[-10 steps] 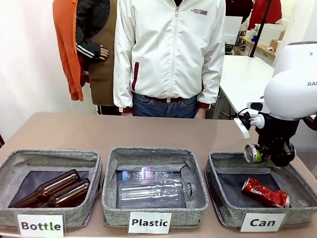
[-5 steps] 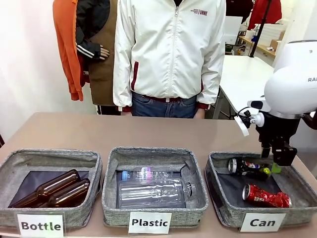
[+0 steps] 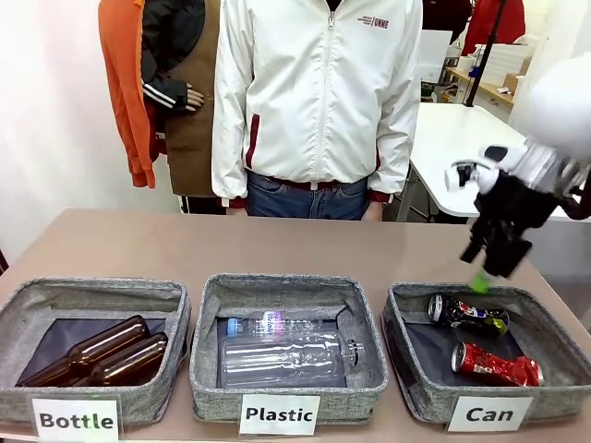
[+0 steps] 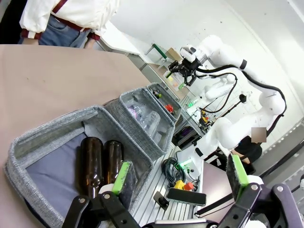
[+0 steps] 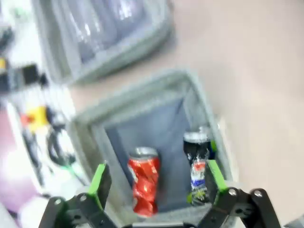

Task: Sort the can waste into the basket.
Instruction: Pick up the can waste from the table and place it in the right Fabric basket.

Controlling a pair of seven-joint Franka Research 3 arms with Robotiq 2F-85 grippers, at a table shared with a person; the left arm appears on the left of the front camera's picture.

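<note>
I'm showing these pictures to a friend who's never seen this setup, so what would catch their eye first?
Probably the three grey bins in a row along the near edge of the table, labelled Bottle, Plastic and Can. Next, the right gripper, open and empty, hanging above the Can bin, where a crushed red can and a dark can lie. A person in a white jacket stands across the table.

White labels (image 3: 279,413) on the grey bins (image 3: 288,399) – "Bottle", "Plastic", "Can"

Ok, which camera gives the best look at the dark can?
The front view: the dark can lies sharp and unobstructed in the Can bin. The right wrist view shows it blurred; in the left wrist view it is too small to make out.
</note>
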